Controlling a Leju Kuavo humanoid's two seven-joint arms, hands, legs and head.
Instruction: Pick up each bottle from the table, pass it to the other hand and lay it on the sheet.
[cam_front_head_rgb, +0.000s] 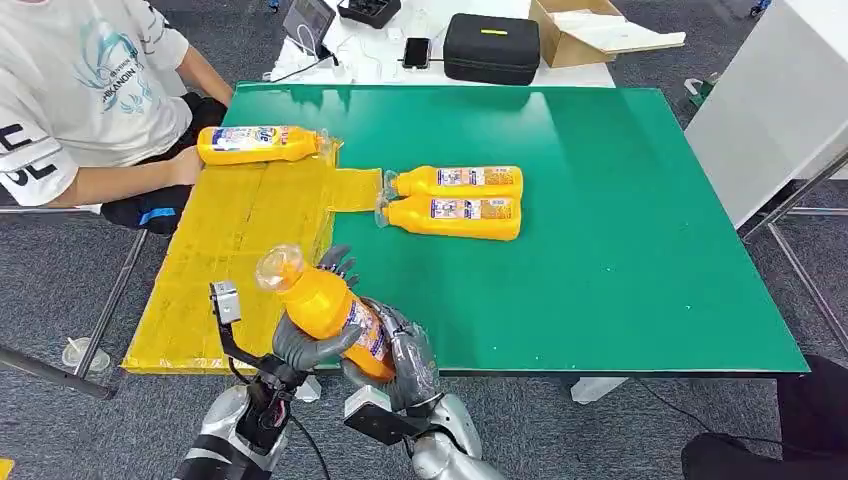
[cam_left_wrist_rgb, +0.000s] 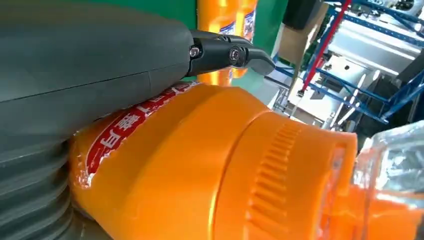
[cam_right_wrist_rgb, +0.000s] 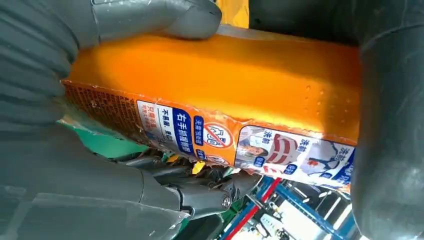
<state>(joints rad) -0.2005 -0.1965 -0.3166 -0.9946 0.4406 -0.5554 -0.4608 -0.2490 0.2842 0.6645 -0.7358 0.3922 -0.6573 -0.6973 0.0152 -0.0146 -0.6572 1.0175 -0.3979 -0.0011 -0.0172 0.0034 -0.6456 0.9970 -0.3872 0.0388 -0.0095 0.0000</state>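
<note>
The surface (cam_front_head_rgb: 620, 200) is a green board, and a yellow sheet (cam_front_head_rgb: 230, 250) covers its left part, running from the near left corner up toward the far left corner. Past the far edge stands a white table (cam_front_head_rgb: 380, 50) carrying a black case (cam_front_head_rgb: 492, 47), an open cardboard box (cam_front_head_rgb: 590, 30) and a phone (cam_front_head_rgb: 417, 52). Grey carpet (cam_front_head_rgb: 60, 290) lies around it all, and a white cabinet (cam_front_head_rgb: 770, 110) stands off the right edge. A person in a white T-shirt (cam_front_head_rgb: 80, 90) sits at the far left corner.

At the near edge, by the sheet's near right corner, an orange bottle (cam_front_head_rgb: 330, 310) is held up off the surface by the right robot hand. Its long axis is tilted, its clear cap (cam_front_head_rgb: 278, 267) pointing up, away and leftward, its base down toward the robot. The left robot hand (cam_front_head_rgb: 305, 345) is open at the bottle's upper body below the shoulder; the right robot hand (cam_front_head_rgb: 405, 350) clasps the lower, labelled part. In the right wrist view the thumb (cam_right_wrist_rgb: 165, 17) presses the bottle's side.

A second bottle (cam_front_head_rgb: 258, 144) lies on the sheet's far end, lengthwise along the far edge, cap to the right. Two more bottles (cam_front_head_rgb: 455, 182) (cam_front_head_rgb: 452, 216) lie side by side, touching, on the green middle, caps leftward toward the sheet.
</note>
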